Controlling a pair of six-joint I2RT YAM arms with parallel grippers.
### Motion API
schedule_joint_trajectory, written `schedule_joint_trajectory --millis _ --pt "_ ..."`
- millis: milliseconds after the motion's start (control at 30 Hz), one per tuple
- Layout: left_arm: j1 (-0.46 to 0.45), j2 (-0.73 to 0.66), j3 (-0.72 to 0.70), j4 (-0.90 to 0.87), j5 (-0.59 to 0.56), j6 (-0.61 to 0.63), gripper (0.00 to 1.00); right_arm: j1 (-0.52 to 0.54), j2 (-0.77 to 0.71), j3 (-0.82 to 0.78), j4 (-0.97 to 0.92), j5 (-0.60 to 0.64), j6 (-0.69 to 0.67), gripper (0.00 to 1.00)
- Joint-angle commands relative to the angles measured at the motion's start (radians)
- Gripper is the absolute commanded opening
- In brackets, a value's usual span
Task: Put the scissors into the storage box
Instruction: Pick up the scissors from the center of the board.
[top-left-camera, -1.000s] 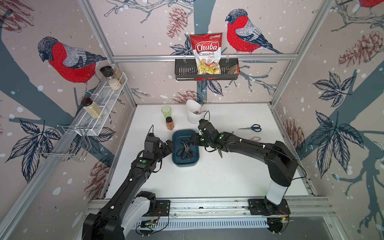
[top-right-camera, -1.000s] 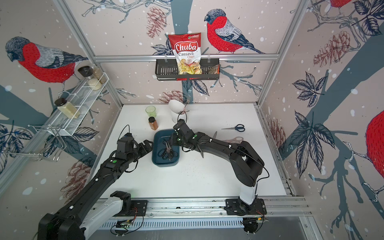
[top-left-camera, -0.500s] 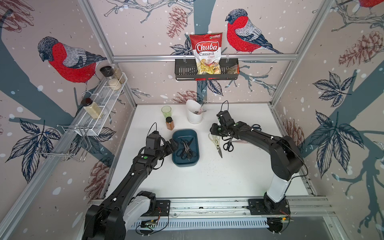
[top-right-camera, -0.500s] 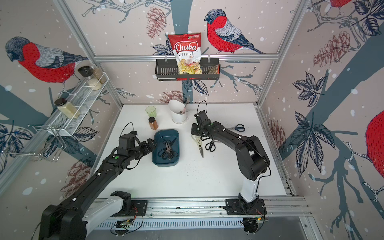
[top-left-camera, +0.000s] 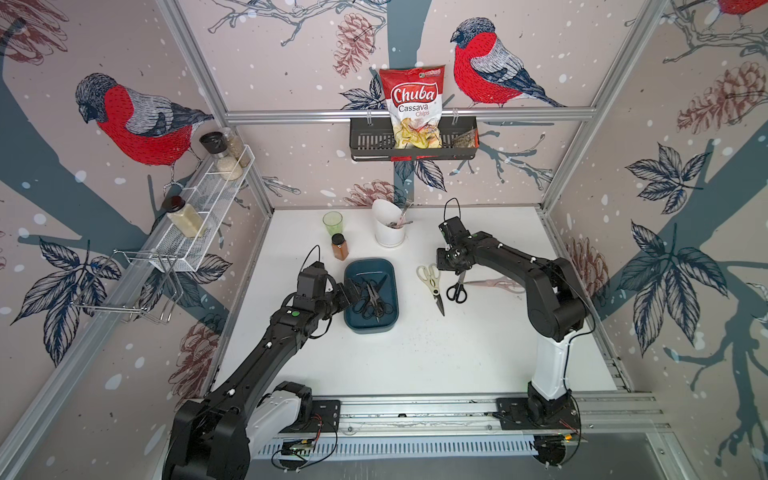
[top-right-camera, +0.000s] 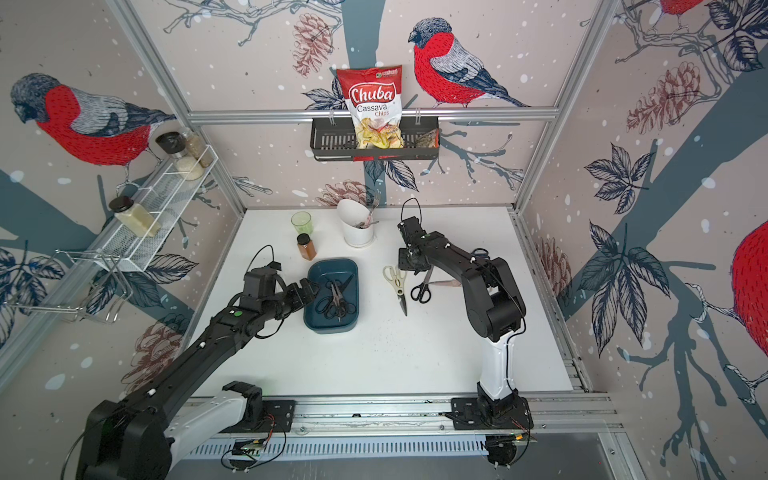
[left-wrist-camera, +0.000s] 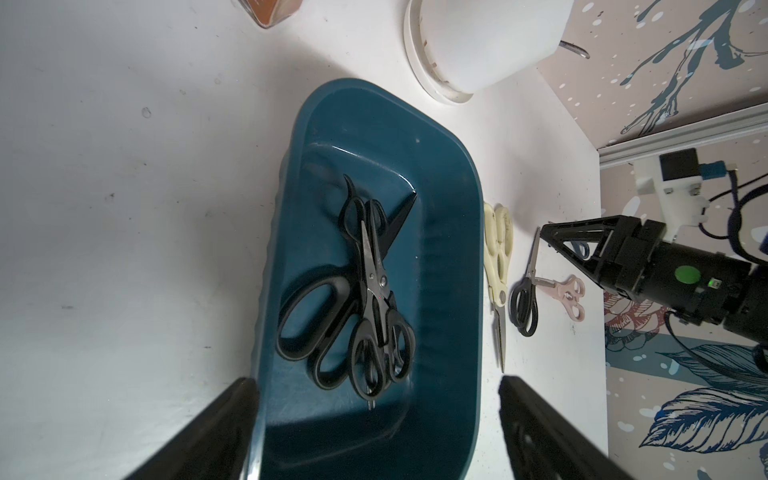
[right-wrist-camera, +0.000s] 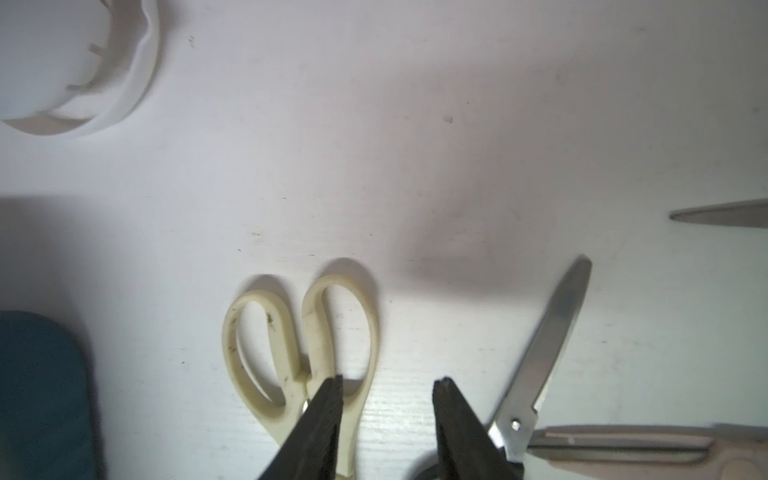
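The scissors (top-left-camera: 372, 297) are partly stowed: a black tangle, too overlapped to count, lies in the storage box (top-left-camera: 370, 323) at nine o'clock of the table (top-left-camera: 415, 365) centre. At its three o'clock lie cream-handled shears (top-left-camera: 432, 282), a black pair (top-left-camera: 457, 291) and a pinkish pair (top-left-camera: 494, 283). The right gripper (right-wrist-camera: 390, 380) hovers between the first two, jaws apart, empty. Next, I reckon, it must choose one and descend. The left gripper (left-wrist-camera: 375, 380) gapes over the box.

Matte black arms (top-left-camera: 266, 353) carry white base links (top-left-camera: 548, 365), green dots (top-left-camera: 294, 313), looping cables (left-wrist-camera: 734, 208) and wedge-shaped tool fingers (right-wrist-camera: 316, 424).
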Motion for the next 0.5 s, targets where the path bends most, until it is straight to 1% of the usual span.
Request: schedule_joint_trajectory --millis 0,467 --pt "-0.006 0.0 -0.007 0.011 0.001 0.016 0.94 0.008 0.028 0.025 -0.038 0.025 -0.04 0.42" --pt "-0.009 0.0 -0.016 -0.007 -0.016 0.03 0.94 0.03 0.169 0.122 -0.052 0.05 -0.052 0.4"
